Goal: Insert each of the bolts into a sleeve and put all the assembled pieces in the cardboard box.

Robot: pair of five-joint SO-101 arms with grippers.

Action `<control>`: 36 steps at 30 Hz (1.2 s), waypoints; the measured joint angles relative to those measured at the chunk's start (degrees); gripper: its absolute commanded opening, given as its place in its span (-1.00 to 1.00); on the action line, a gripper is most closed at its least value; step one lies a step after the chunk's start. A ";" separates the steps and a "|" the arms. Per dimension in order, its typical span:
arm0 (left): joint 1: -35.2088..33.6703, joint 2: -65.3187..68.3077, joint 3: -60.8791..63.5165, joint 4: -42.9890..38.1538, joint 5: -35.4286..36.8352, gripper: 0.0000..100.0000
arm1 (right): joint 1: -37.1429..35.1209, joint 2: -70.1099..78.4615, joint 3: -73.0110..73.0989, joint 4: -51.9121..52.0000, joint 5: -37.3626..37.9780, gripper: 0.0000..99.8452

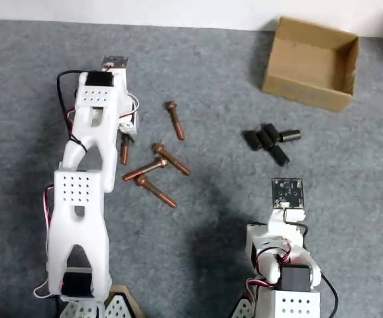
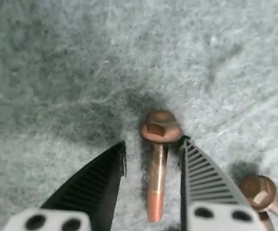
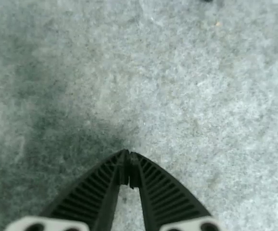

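The gripper [image 2: 153, 143], jaws apart, straddles a copper bolt [image 2: 157, 178], perhaps grazing its head.

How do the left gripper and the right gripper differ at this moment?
The left gripper is open, while the right gripper is shut. A copper bolt lies between the left gripper's jaws; the right gripper's jaws hold nothing, above bare grey carpet. Both have black ribbed jaws and point down at the carpet.

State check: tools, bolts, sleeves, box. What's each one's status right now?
left tool: open, straddling one bolt
right tool: shut, holding nothing
other bolts: lying loose, unsleeved
sleeves: clustered, no bolts inserted
cardboard box: open, empty
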State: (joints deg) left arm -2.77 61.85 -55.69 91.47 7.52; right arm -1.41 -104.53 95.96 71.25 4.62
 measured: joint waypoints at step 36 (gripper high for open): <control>6.95 -29.98 36.92 9.58 -3.78 -0.99 | 0.00 0.00 0.00 -0.79 0.00 -0.99</control>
State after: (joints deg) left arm 4.18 31.87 -18.77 101.05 3.74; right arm -1.41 -104.53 95.96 70.46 4.62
